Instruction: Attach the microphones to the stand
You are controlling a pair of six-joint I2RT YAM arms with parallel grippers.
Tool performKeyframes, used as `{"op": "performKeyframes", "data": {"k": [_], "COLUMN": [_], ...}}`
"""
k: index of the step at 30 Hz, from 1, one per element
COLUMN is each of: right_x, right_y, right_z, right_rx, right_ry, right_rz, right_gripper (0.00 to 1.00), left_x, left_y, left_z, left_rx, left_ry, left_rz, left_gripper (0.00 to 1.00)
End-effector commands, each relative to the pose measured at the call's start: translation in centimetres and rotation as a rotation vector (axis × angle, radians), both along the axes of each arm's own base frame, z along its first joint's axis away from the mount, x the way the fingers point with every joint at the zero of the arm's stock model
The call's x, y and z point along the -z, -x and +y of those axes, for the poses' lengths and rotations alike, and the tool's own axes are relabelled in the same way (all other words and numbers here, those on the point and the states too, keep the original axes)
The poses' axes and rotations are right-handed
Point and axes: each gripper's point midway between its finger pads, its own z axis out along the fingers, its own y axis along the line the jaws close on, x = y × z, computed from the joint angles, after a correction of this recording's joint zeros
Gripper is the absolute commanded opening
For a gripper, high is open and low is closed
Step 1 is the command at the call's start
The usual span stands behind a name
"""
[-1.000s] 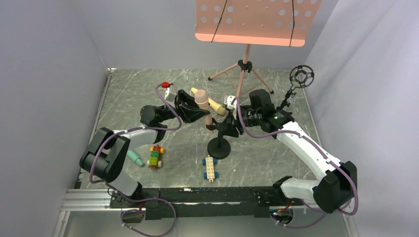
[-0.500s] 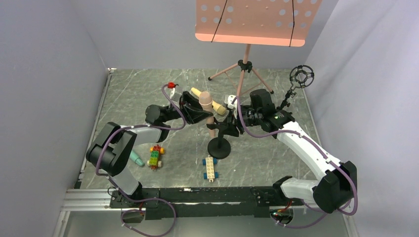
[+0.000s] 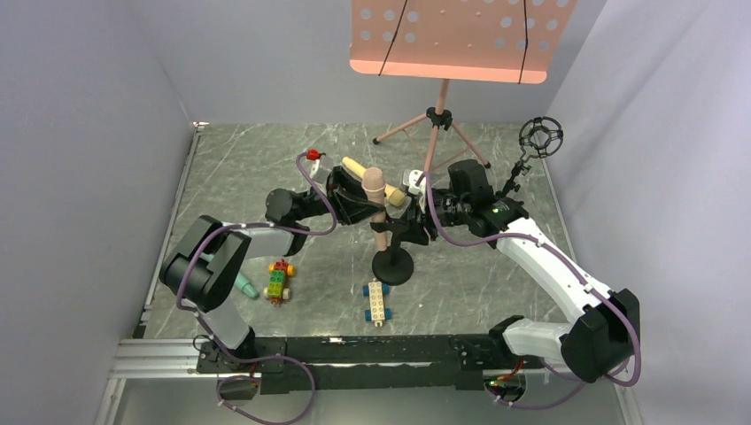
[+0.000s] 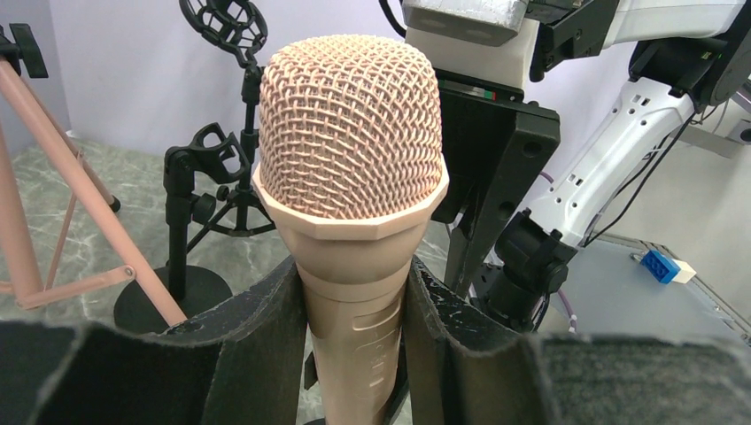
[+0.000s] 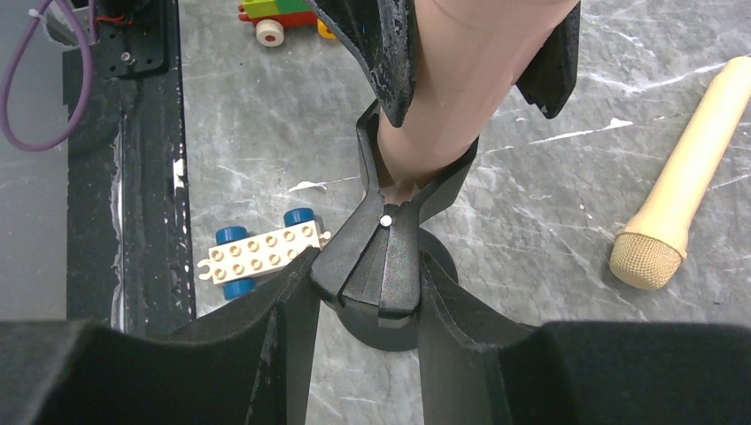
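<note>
The pink microphone (image 4: 352, 177) stands nearly upright over the middle of the bench (image 3: 496, 283), its tapered tail lowered into the mouth of the black spring clip (image 5: 390, 221) on top of the small round-based stand (image 3: 392, 264). The left arm's (image 3: 239, 239) jaws are closed on the microphone's handle just below the mesh head. From the other side, the right arm's (image 3: 540, 252) jaws pinch the clip's rear levers, which appears to hold its mouth spread around the tail.

The first microphone looks to be partly seated but not yet left to the clip alone, since both arms are gripping. How deep the tail sits cannot be told.

Two are left. The pale yellow microphone (image 5: 682, 195) lies flat on the bench just behind the stand. The teal-green microphone (image 3: 241, 283) lies near the left arm's base, beside a toy brick car (image 3: 279, 281). A second black stand (image 3: 534, 146) with a ring mount waits, unfilled, at the far right.
</note>
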Motion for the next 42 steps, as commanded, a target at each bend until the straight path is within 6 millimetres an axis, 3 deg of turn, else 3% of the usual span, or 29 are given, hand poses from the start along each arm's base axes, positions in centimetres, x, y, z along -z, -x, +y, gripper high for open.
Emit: {"op": "performKeyframes", "data": {"k": [1, 8, 11, 14, 16, 19, 21, 23, 30, 35, 38, 42], "right_x": [-0.7, -0.8, -0.7, -0.9, -1.1, -1.3, -1.3, -1.4, -1.2, 1.5, 3.4, 4.8], "right_y": [0.3, 0.6, 0.6, 0.6, 0.5, 0.5, 0.5, 0.6, 0.7, 0.5, 1.0, 1.3], "right_z": [0.8, 0.7, 0.6, 0.5, 0.4, 0.0, -0.3, -0.6, -1.2, -2.1, -2.1, -1.9], "right_rx": [-0.050, -0.054, -0.048, -0.044, -0.040, -0.041, -0.040, -0.042, -0.058, -0.065, -0.083, -0.100], "right_ry": [-0.041, -0.046, -0.044, -0.047, -0.053, -0.065, -0.069, -0.073, -0.072, -0.052, -0.074, -0.096], "right_rz": [-0.031, -0.026, -0.023, -0.023, -0.022, -0.025, -0.028, -0.035, -0.076, -0.130, -0.123, -0.122], "right_gripper": [0.26, 0.85, 0.98, 1.00, 1.00, 1.00, 1.00, 1.00, 1.00, 1.00, 1.00, 1.00], "left_x": [-1.7, -1.5, -1.4, -1.4, -1.5, -2.0, -2.1, -2.3, -1.9, -0.4, 1.4, 2.7], "left_y": [1.2, 0.9, 0.9, 0.7, 0.4, 0.3, 0.1, 0.2, 0.3, 0.9, 1.2, 1.8], "left_z": [-0.5, -0.5, -0.5, -0.4, -0.3, -0.2, 0.0, 0.3, 2.6, 6.1, 8.6, 11.8], "left_rx": [0.027, 0.021, 0.014, -0.004, -0.027, -0.056, -0.078, -0.099, -0.209, -0.405, -0.533, -0.697], "left_ry": [0.064, 0.057, 0.057, 0.050, 0.042, 0.016, -0.005, -0.023, -0.112, -0.237, -0.316, -0.273], "left_rz": [-0.086, -0.063, -0.058, -0.052, -0.051, -0.068, -0.074, -0.105, -0.162, -0.238, -0.208, -0.093], "left_gripper": [0.00, 0.01, 0.09, 0.23, 0.45, 0.59, 0.87, 0.98, 0.99, 0.99, 0.99, 0.99]}}
